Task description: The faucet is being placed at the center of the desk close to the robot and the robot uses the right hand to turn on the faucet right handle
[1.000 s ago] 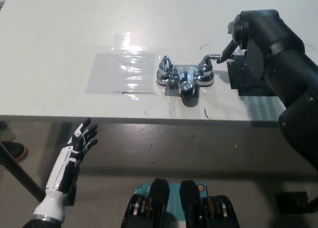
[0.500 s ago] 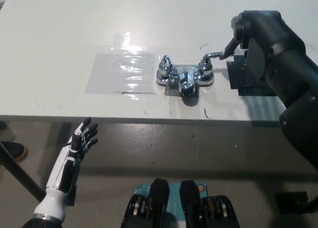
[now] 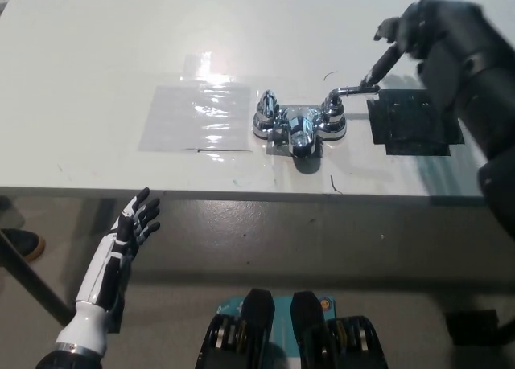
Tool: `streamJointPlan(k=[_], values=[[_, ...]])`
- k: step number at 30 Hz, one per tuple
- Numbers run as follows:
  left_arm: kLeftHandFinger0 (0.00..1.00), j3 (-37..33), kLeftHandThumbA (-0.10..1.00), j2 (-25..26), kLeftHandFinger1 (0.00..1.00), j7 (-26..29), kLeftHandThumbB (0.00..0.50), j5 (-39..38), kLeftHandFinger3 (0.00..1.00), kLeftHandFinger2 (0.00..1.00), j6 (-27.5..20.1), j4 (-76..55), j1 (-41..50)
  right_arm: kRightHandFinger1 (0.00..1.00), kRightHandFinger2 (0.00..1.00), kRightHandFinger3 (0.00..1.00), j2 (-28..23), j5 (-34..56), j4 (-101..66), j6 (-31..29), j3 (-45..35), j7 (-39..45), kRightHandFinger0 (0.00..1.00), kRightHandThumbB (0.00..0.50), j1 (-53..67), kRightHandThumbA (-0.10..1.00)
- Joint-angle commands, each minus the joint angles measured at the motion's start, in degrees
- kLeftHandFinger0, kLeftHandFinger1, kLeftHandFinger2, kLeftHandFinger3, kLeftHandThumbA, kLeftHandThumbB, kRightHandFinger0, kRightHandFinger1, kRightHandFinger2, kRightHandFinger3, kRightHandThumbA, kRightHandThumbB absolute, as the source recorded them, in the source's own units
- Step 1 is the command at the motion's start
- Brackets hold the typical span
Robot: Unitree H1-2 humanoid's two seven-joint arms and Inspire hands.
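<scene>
Head view, looking steeply down on a white desk (image 3: 96, 55). The chrome faucet (image 3: 299, 126) stands at the middle of the desk, close to the near edge, with its spout (image 3: 302, 141) pointing toward the robot. Left of it lies a clear glossy sheet (image 3: 197, 116); just right of it lies a black square patch (image 3: 414, 128).

The black right hand (image 3: 420, 33) is held over the far right of the desk, beyond the patch. It grips nothing: its fingers (image 3: 385, 62) are apart, and one is stretched down and left to meet the tip of the right handle (image 3: 341, 97), whose lever points right. The picture is blurred there, so firm contact cannot be confirmed.

The white left hand (image 3: 133, 224) rests below the desk's near edge at the lower left, released, with its fingers spread.

Compared with half a second earlier, the right arm has shifted slightly up and to the right, so more of the patch is now uncovered. The faucet body and the left hand are unmoved.
</scene>
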Motion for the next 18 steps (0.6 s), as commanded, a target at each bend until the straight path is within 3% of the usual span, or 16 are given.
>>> streamJointPlan(k=[1, 3, 4, 5, 6, 8, 10, 11, 12, 13, 14, 16, 17, 18], values=[[1.00, 0.5, 0.98, 1.0, 1.00, -0.7, 0.054, -0.6, 1.00, 1.00, -1.4, -1.0, -1.1, 1.00, 1.00, 1.00, -8.9, 13.1, -9.3, -4.1, -10.7, 21.7, 1.00, 0.498, -10.4, 0.82], [1.00, 0.5, 0.98, 1.0, 1.00, -0.9, 0.042, -0.6, 1.00, 1.00, -2.0, -0.4, -1.4, 1.00, 1.00, 1.00, -12.6, 15.2, -15.8, -2.7, -13.2, 25.1, 1.00, 0.500, -11.5, 0.90], [1.00, 0.5, 0.97, 1.0, 1.00, -1.0, 0.053, -0.8, 1.00, 1.00, -1.8, -0.5, -1.3, 1.00, 1.00, 1.00, -14.1, 15.8, -18.0, -1.5, -14.4, 25.2, 1.00, 0.500, -12.1, 0.89], [1.00, 0.5, 0.97, 1.0, 1.00, -1.1, 0.052, -0.9, 1.00, 1.00, -1.9, -0.4, -1.2, 1.00, 1.00, 1.00, -15.0, 16.1, -19.8, -1.3, -15.3, 24.9, 1.00, 0.452, -12.2, 0.89], [1.00, 0.5, 0.97, 1.1, 1.00, -1.1, 0.051, -0.9, 1.00, 1.00, -2.0, -0.4, -1.2, 1.00, 1.00, 1.00, -15.6, 16.3, -21.2, -1.6, -16.0, 24.7, 1.00, 0.437, -12.2, 0.90], [1.00, 0.5, 0.96, 0.8, 1.00, -0.9, 0.052, -0.8, 1.00, 1.00, -0.9, -0.7, -1.2, 1.00, 1.00, 1.00, -19.1, 18.8, -26.8, 0.3, -21.6, 19.3, 1.00, 0.448, -11.6, 0.87], [1.00, 0.5, 0.96, 0.7, 1.00, -0.7, 0.053, -0.8, 1.00, 1.00, -0.7, -0.8, -1.2, 1.00, 1.00, 1.00, -20.3, 18.9, -29.4, -0.4, -23.4, 17.4, 1.00, 0.450, -11.1, 0.95], [1.00, 0.6, 0.96, 0.6, 1.00, -0.6, 0.049, -0.8, 1.00, 1.00, -0.6, -0.8, -1.3, 1.00, 1.00, 1.00, -20.9, 18.7, -31.7, -1.0, -24.7, 15.8, 1.00, 0.414, -10.6, 1.00], [1.00, 0.6, 0.96, 0.6, 1.00, -0.4, 0.046, -0.6, 1.00, 1.00, -0.8, -0.6, -1.6, 1.00, 1.00, 1.00, -21.7, 18.7, -36.9, -0.1, -27.7, 11.9, 1.00, 0.347, -9.3, 1.00], [1.00, 0.6, 0.96, 0.6, 1.00, -0.4, 0.045, -0.5, 1.00, 1.00, -0.9, -0.6, -1.7, 1.00, 1.00, 1.00, -21.9, 18.7, -38.5, 0.5, -28.6, 11.1, 1.00, 0.344, -8.9, 1.00], [1.00, 0.6, 0.97, 0.7, 1.00, -0.3, 0.052, -0.2, 1.00, 1.00, -0.8, -0.5, -1.9, 1.00, 1.00, 1.00, -22.5, 18.5, -46.8, 2.5, -32.2, 7.1, 1.00, 0.393, -5.9, 1.00], [1.00, 0.5, 0.98, 0.8, 1.00, -0.3, 0.061, -0.1, 1.00, 1.00, -0.7, -0.5, -2.1, 1.00, 1.00, 1.00, -23.0, 18.6, -53.3, 3.3, -34.6, 6.1, 1.00, 0.402, -3.4, 1.00], [1.00, 0.5, 0.99, 0.9, 1.00, -0.4, 0.051, -0.2, 1.00, 1.00, -0.9, -0.3, -2.3, 1.00, 1.00, 1.00, -23.1, 19.2, -61.2, 5.5, -37.1, 6.0, 1.00, 0.463, -0.3, 1.00], [1.00, 0.6, 0.99, 1.0, 1.00, -0.6, 0.042, -0.3, 1.00, 1.00, -1.2, 0.0, -2.4, 1.00, 1.00, 1.00, -23.2, 19.5, -68.2, 7.5, -39.2, 5.9, 1.00, 0.486, 2.6, 1.00]])
